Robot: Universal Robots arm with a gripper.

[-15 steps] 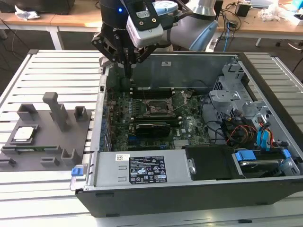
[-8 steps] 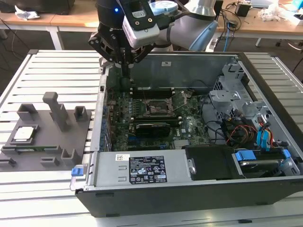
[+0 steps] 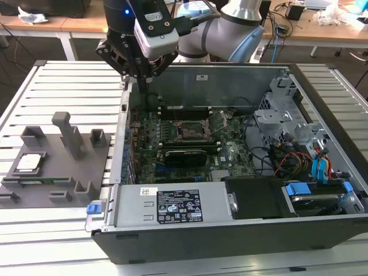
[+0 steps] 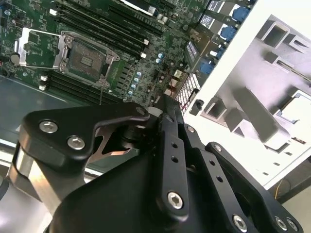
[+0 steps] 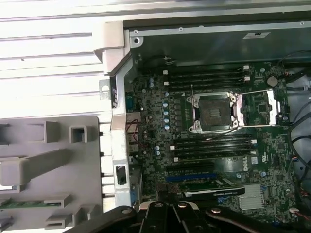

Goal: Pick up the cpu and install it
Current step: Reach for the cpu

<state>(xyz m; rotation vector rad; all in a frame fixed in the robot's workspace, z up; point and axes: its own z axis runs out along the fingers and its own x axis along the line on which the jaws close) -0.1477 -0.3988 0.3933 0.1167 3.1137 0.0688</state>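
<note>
We see bright, even light — the table [image 5: 48,63] glares white in the first wrist view, the computer case [image 5: 194,43] dimmer inside.

Silver-grey arm [image 3: 214,31] with pale-blue joint caps [image 3: 252,37], blue LED [image 3: 126,11], grey camera housing [image 3: 155,30], black linkage gripper [image 3: 144,78] with silver hex screws [image 4: 175,199].

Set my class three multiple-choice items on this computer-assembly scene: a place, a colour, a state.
1. Where is the cpu? A on the motherboard; B on the fixture beside the case; C on the floor.
2. What colour is the fixture? A grey; B red; C yellow.
3. The socket is: A covered; B filled; C open and empty.
Key: B, it sits outside the case, on the exterior view's left; A, its surface is grey; C, its frame is swung aside, no chip inside.
</note>
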